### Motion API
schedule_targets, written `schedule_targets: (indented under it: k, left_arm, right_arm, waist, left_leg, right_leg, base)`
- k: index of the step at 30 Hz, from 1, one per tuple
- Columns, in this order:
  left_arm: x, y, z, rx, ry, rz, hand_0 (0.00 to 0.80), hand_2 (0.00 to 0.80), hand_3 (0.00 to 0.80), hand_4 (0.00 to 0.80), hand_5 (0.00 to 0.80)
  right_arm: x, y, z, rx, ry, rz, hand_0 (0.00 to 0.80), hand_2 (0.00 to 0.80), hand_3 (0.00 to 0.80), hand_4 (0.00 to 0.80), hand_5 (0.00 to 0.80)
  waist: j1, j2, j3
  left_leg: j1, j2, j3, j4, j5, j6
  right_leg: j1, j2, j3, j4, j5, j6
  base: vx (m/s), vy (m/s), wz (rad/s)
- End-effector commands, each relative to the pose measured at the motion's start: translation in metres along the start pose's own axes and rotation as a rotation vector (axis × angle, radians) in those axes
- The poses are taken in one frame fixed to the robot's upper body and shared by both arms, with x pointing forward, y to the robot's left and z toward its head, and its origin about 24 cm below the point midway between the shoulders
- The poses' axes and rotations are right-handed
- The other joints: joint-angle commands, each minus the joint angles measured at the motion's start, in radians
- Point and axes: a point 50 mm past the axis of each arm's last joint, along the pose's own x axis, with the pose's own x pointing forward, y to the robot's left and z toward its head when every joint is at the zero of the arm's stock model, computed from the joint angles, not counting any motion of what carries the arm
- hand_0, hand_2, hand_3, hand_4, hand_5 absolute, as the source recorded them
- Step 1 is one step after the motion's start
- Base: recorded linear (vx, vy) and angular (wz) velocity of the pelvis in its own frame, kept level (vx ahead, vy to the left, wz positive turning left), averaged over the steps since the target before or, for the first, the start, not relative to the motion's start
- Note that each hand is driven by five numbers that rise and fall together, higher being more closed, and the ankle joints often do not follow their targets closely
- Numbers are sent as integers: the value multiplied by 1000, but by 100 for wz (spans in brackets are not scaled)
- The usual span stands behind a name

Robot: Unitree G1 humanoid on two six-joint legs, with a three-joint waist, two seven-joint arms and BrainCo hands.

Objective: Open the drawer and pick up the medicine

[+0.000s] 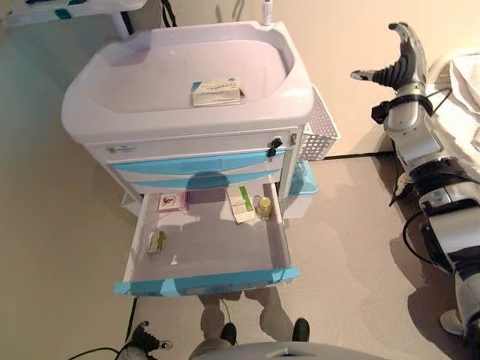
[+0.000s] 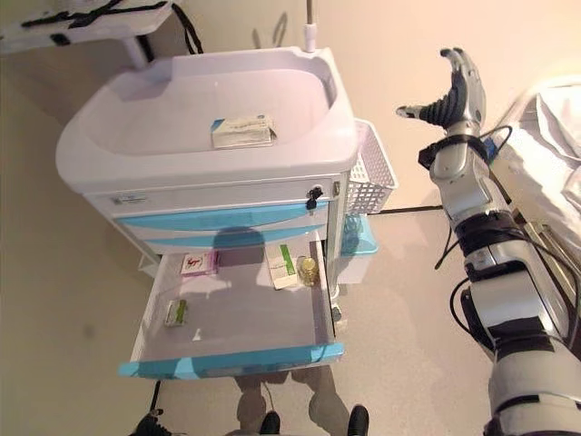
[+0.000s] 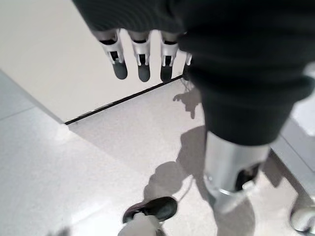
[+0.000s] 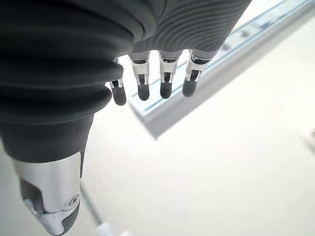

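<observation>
The lowest drawer (image 1: 206, 283) of the white and blue cart (image 1: 150, 82) stands pulled out. In it lie a pink box (image 1: 172, 201), a white-green box (image 1: 241, 204), a small yellowish bottle (image 1: 264, 207) and a small green box (image 1: 157, 241). Another medicine box (image 1: 216, 92) rests on the cart's top. My right hand (image 2: 454, 95) is raised in the air far to the right of the cart, fingers (image 4: 165, 78) straight, holding nothing. My left hand (image 1: 142, 341) hangs low by the drawer's front left corner, fingers (image 3: 142, 64) straight and empty.
A white wire basket (image 1: 321, 127) hangs on the cart's right side. A bed with white sheets (image 1: 469, 90) stands at the far right. A light table edge (image 1: 67, 9) shows at the top left. Open floor lies around the drawer.
</observation>
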Motion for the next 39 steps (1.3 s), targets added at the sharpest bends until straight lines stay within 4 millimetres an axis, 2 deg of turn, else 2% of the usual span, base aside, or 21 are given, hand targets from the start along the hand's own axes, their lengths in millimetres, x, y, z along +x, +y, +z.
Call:
schedule_targets:
  k: [1, 5, 6, 7, 9, 15, 16, 17, 20, 22, 24, 25, 26, 29, 30, 31, 32, 39]
  left_arm:
    - [2, 13, -6, 50, 16, 26, 0, 0, 0, 0, 0]
    - [2, 10, 2, 23, -19, 15, 0, 0, 0, 0, 0]
    - [2, 10, 2, 24, -19, 15, 0, 0, 0, 0, 0]
    - [2, 8, 7, 19, -42, 6, 0, 0, 0, 0, 0]
    - [1, 7, 11, 21, -63, -1, 0, 0, 0, 0, 0]
    - [0, 5, 25, 12, -131, -7, 0, 0, 0, 0, 0]
    - [0, 5, 25, 14, -130, -7, 0, 0, 0, 0, 0]
    - [0, 5, 30, 15, -153, -9, 0, 0, 0, 0, 0]
    - [0, 5, 33, 24, -166, -14, 0, 0, 0, 0, 0]
    - [0, 8, 40, 32, -195, -13, 0, 0, 0, 0, 0]
    - [0, 8, 43, 39, -207, -15, 0, 0, 0, 0, 0]
    - [0, 11, 47, 39, -224, -13, 0, 0, 0, 0, 0]
    - [0, 11, 47, 40, -224, -13, 0, 0, 0, 0, 0]
    - [1, 17, 55, 42, -244, -10, 0, 0, 0, 0, 0]
    - [1, 17, 55, 43, -244, -10, 0, 0, 0, 0, 0]
    - [1, 19, 60, 40, -257, -14, 0, 0, 0, 0, 0]
    - [2, 20, 60, 45, -257, -18, 0, 0, 0, 0, 0]
    - [3, 24, 65, 54, -257, -23, 0, 0, 0, 0, 0]
  right_arm:
    - [1, -7, 10, 86, -55, -48, 0, 0, 0, 0, 0]
    - [-21, 10, -19, 115, 28, 9, 0, 0, 0, 0, 0]
    - [-22, 10, -19, 115, 28, 9, 0, 0, 0, 0, 0]
    - [-33, 17, -35, 110, 72, 41, 0, 0, 0, 0, 0]
    - [-46, 22, -47, 103, 101, 69, 0, 0, 0, 0, 0]
    - [-77, 26, -80, 98, 195, 89, 0, 0, 0, 0, 0]
    - [-77, 26, -80, 98, 196, 89, 0, 0, 0, 0, 0]
    - [-87, 28, -90, 99, 231, 98, 0, 0, 0, 0, 0]
    - [-96, 29, -98, 99, 257, 110, 0, 0, 0, 0, 0]
    - [-116, 31, -114, 93, 309, 141, 0, 0, 0, 0, 0]
    - [-122, 32, -118, 89, 328, 154, 0, 0, 0, 0, 0]
    - [-135, 35, -131, 93, 384, 174, 0, 0, 0, 0, 0]
    - [-136, 34, -131, 94, 385, 175, 0, 0, 0, 0, 0]
    - [-174, 46, -163, 147, 576, 239, 0, 0, 0, 0, 0]
    - [-174, 46, -163, 147, 576, 240, 0, 0, 0, 0, 0]
    - [-197, 49, -179, 165, 683, 265, 0, 0, 0, 0, 0]
    - [-210, 49, -189, 160, 740, 277, 0, 0, 0, 0, 0]
    - [-281, 48, -225, 159, 1026, 348, 0, 0, 0, 0, 0]
  waist:
    - [15, -26, -17]
    - [-1, -12, -24]
    - [-1, -12, -24]
    - [-9, -6, -26]
    - [-18, 0, -26]
    - [-39, 20, -27]
    - [-38, 20, -28]
    - [-47, 26, -28]
    - [-52, 29, -27]
    - [-68, 35, -29]
    - [-71, 37, -30]
    - [-80, 40, -30]
    - [-79, 39, -30]
    - [-91, 38, -33]
    - [-90, 37, -33]
    - [-96, 37, -34]
    - [-98, 37, -37]
    - [-114, 38, -40]
  left_leg:
    - [-62, -41, -1, -40, 58, 15]
    - [-42, -37, 12, -40, 52, 16]
    - [-42, -37, 12, -40, 52, 16]
    - [-33, -35, 18, -40, 48, 17]
    - [-25, -35, 25, -40, 45, 19]
    - [-11, -36, 39, -40, 38, 23]
    - [-11, -36, 40, -40, 38, 23]
    - [-8, -36, 45, -40, 37, 23]
    - [-4, -36, 50, -41, 35, 24]
    - [0, -36, 58, -41, 33, 24]
    - [1, -36, 61, -41, 32, 24]
    - [3, -35, 65, -41, 31, 24]
    - [3, -35, 65, -41, 31, 24]
    - [10, -33, 74, -41, 30, 24]
    - [11, -33, 74, -41, 30, 24]
    - [13, -33, 78, -41, 28, 23]
    - [16, -33, 79, -40, 27, 23]
    - [28, -34, 84, -39, 21, 24]
  right_leg:
    - [57, -21, -17, 26, -54, 70]
    - [71, -22, -7, 24, -59, 69]
    - [72, -22, -7, 24, -59, 69]
    - [78, -22, -4, 23, -61, 68]
    - [81, -22, 1, 24, -62, 68]
    - [84, -23, 16, 22, -63, 68]
    - [84, -23, 16, 22, -63, 68]
    - [85, -24, 20, 22, -63, 69]
    - [88, -24, 24, 22, -64, 68]
    - [88, -23, 28, 21, -65, 68]
    - [88, -23, 31, 21, -65, 68]
    - [88, -24, 33, 21, -65, 68]
    - [88, -24, 34, 21, -65, 68]
    - [91, -22, 44, 19, -65, 67]
    - [91, -22, 44, 19, -65, 67]
    - [91, -21, 47, 19, -66, 67]
    - [93, -21, 48, 19, -66, 67]
    - [99, -20, 56, 23, -71, 67]
  base:
    - [7, -13, -18]
    - [6, -10, -12]
    - [6, -24, -7]
    - [12, -22, -6]
    - [7, -16, -10]
    - [7, -5, -8]
    - [0, -4, -8]
    - [1, -2, -5]
    - [-1, -2, -2]
    - [0, 0, 0]
    - [-5, -3, -2]
    - [-8, -4, -6]
    - [-13, -11, -5]
    - [-1, -4, -2]
    - [-7, -19, -7]
    - [-2, -18, -10]
    - [-3, -24, -7]
    - [5, -13, -4]
